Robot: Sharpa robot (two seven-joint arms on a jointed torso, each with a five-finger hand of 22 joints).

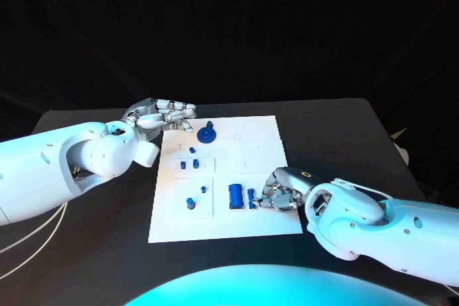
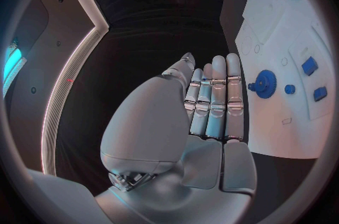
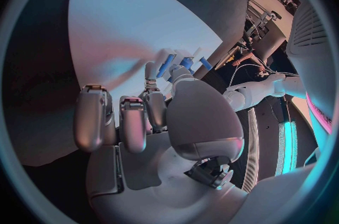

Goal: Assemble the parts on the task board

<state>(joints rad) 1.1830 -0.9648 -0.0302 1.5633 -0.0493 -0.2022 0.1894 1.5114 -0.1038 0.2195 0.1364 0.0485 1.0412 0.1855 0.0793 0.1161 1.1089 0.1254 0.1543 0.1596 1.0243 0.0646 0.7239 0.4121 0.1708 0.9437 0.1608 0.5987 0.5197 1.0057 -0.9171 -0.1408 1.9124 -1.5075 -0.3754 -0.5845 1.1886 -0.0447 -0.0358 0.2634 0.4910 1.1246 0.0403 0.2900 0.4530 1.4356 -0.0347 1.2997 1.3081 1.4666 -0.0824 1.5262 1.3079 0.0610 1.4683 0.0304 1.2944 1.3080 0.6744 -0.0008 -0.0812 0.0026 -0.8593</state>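
Observation:
The white task board (image 1: 258,223) lies in the middle of the black table. A blue gear (image 1: 207,133) stands near its far left corner, also seen as the gear (image 2: 265,84) in the left wrist view. Several small blue parts (image 1: 190,164) sit in the board's left half. A blue cylinder (image 1: 234,196) lies near the middle. Beside it is a slim blue piece (image 1: 251,198). My right hand (image 1: 282,190) hovers above the board, closed near that piece (image 3: 166,65) but not holding it. My left hand (image 1: 162,113) hovers at the board's far left corner, fingers (image 2: 212,100) stretched out, holding nothing.
The board's right half shows empty outlined recesses (image 1: 251,129). Black table (image 1: 95,253) surrounds the board on all sides. Thin white cables (image 1: 38,229) hang under my left arm at the table's near left.

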